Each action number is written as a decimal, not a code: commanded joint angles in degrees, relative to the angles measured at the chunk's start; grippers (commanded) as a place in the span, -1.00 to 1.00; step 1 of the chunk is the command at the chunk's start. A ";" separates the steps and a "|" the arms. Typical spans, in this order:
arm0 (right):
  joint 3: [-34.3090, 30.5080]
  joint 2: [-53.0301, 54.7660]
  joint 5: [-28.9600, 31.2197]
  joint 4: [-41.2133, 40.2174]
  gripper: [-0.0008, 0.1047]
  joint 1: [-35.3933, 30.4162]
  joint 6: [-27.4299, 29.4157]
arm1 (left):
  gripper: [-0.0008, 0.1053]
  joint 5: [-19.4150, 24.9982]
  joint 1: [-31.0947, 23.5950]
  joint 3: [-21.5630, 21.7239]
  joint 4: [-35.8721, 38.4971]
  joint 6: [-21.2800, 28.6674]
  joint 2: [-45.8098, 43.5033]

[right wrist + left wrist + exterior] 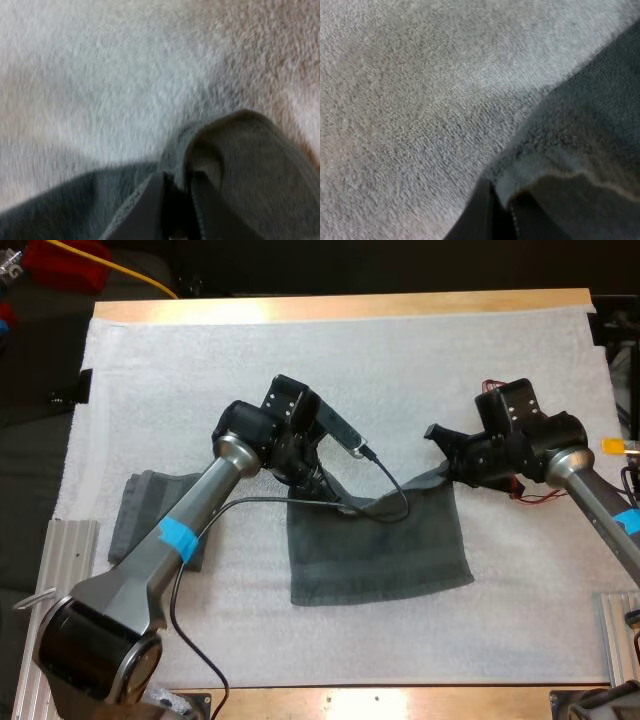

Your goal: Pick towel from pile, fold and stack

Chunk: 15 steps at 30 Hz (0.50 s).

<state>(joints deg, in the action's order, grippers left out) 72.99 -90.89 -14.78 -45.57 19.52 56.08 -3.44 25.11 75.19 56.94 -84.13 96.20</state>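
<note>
1. At the left of the white mat [300, 350], a folded stack [140, 525] lies partly beneath the left arm. A low or wide swing of that arm could brush the stack and push it askew.
2. The left gripper [322, 488] is pinched narrow on the far-left corner of the towel [380, 555]. In the left wrist view the fingers [482, 217] appear to have only a thin hem between them. That looks like a shallow bite, and a quick pull could let the corner slide out, leaving the cloth hanging from one side.
3. The towel sits mid-mat, with its near part flat on the mat and its far edge drawn up between the two grippers. That far edge dips in the middle rather than running taut. If the arms travel at unequal speeds or heights, the fold line would probably come out slanted. The rough terry of the mat may also grab the near edge and bunch it.
4. The right gripper [447, 462] is closed on the far-right corner. In the right wrist view the cloth humps up in a loop just past the fingers [207, 215], so it may be holding a doubled layer. On letting go, that loop could drop as a wrinkle or a turned-over corner.
</note>
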 commanded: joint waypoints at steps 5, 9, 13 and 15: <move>-0.01 -1.42 -0.85 2.96 -0.95 -1.83 -3.79 | -0.98 2.12 -2.30 0.01 -1.80 -1.80 1.29; -0.51 -2.35 -0.91 5.71 -0.95 -2.91 -7.77 | -0.98 1.95 -4.38 0.01 -2.60 -2.19 1.77; -0.50 -3.35 -2.02 8.00 -0.95 -3.25 -9.07 | -0.98 -0.03 -5.61 0.01 -3.59 -2.19 2.13; -0.50 -3.51 -1.74 8.38 -0.95 -3.31 -9.85 | -0.98 -0.10 -5.76 0.01 -3.65 -2.19 2.46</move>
<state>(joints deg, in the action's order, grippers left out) 72.42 -94.47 -15.90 -37.25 16.52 46.56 -3.15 19.36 75.19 53.59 -85.76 98.37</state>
